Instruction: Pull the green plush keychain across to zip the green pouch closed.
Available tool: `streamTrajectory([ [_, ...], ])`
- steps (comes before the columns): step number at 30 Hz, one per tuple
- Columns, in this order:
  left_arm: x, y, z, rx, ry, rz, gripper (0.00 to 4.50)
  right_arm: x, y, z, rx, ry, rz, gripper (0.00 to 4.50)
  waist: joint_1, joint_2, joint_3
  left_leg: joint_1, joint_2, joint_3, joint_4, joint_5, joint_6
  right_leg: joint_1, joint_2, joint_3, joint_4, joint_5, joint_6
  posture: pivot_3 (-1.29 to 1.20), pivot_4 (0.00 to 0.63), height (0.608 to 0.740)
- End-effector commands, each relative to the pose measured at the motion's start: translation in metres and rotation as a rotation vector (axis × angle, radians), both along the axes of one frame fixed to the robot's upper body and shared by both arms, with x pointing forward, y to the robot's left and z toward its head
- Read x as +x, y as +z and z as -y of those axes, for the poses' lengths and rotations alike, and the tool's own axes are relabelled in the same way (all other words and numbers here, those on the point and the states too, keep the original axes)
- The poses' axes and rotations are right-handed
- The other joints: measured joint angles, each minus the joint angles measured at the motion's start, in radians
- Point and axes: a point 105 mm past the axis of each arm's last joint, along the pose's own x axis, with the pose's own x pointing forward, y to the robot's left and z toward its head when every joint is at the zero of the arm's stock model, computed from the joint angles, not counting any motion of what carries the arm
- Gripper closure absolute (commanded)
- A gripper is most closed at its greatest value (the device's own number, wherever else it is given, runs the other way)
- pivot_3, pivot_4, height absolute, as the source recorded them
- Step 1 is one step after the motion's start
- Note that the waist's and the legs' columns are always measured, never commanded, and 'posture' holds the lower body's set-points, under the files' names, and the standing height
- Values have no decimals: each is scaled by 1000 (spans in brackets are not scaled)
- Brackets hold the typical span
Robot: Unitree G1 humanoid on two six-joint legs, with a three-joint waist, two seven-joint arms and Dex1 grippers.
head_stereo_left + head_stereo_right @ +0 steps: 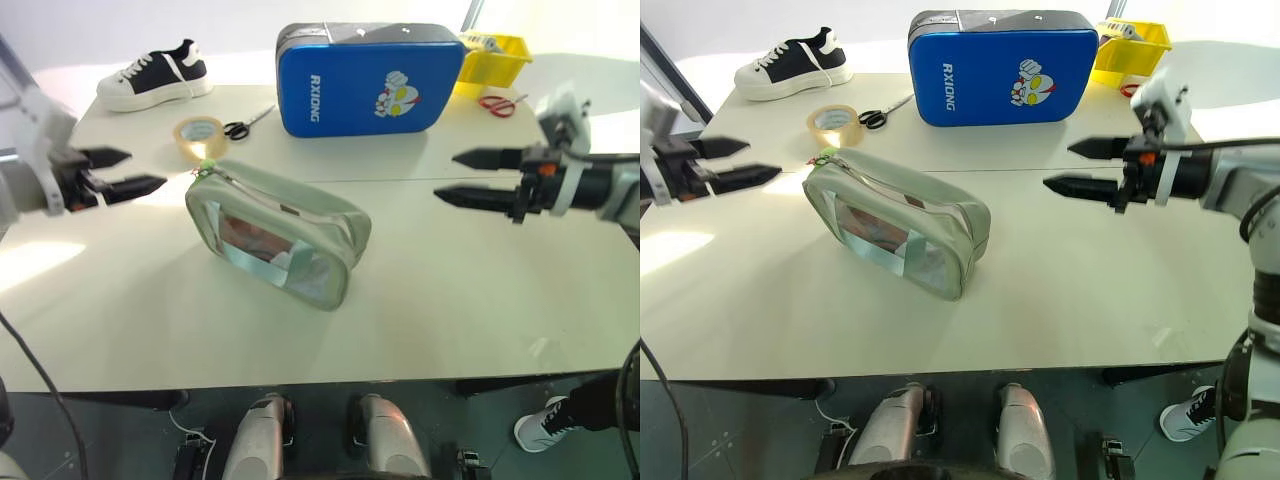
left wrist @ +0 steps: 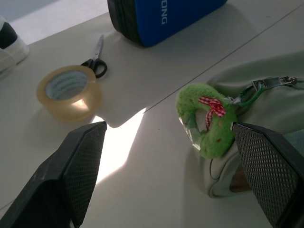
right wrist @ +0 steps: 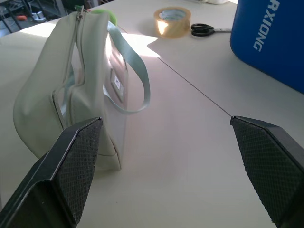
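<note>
The green pouch (image 1: 278, 233) shows its contents; both end effectors (image 1: 128, 171) (image 1: 468, 175) spread, empty.

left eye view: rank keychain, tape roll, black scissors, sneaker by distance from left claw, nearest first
1. green plush keychain, on the pouch's end facing the left claw.
2. tape roll, just behind the keychain.
3. black scissors, beyond the tape.
4. sneaker, at the far table edge.

A lab-like test space; white table (image 1: 450, 290) strewn with tape roll (image 1: 200, 131), scissors (image 1: 245, 124), shoe (image 1: 155, 75).
</note>
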Motion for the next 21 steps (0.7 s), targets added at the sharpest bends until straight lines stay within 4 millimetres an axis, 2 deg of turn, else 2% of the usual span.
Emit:
streamTrajectory([
  [1,-2,9,4,35,-32,20,30,-5,5,-6,-4,35,20,0,0,0,0,-1,0,0,0,0,1,0,0,0,0,0,0,0,150,740],
  [4,-3,10,11,16,-57,21,30,-6,0,-13,1,44,15,0,-1,0,0,-8,0,1,2,0,2,-2,-1,0,2,1,1,0,150,740],
  [8,-3,8,10,48,-72,28,30,-10,-1,-22,3,78,11,0,-2,0,0,-9,0,2,3,1,4,-2,0,0,4,1,1,0,150,740],
  [13,-3,23,20,35,-111,65,30,-10,-5,-29,-41,125,13,0,1,-1,0,-8,0,1,4,1,2,-2,1,-1,4,1,1,0,150,740],
  [17,-16,36,37,99,-214,87,30,-17,2,-39,-59,208,9,0,-2,0,0,-8,0,2,5,1,3,-2,1,-1,4,1,1,0,150,740],
  [21,-37,45,58,137,-364,90,30,-35,11,-52,-69,335,-19,0,-2,-1,1,-9,0,2,5,2,4,-2,2,-1,4,1,1,0,150,740],
])
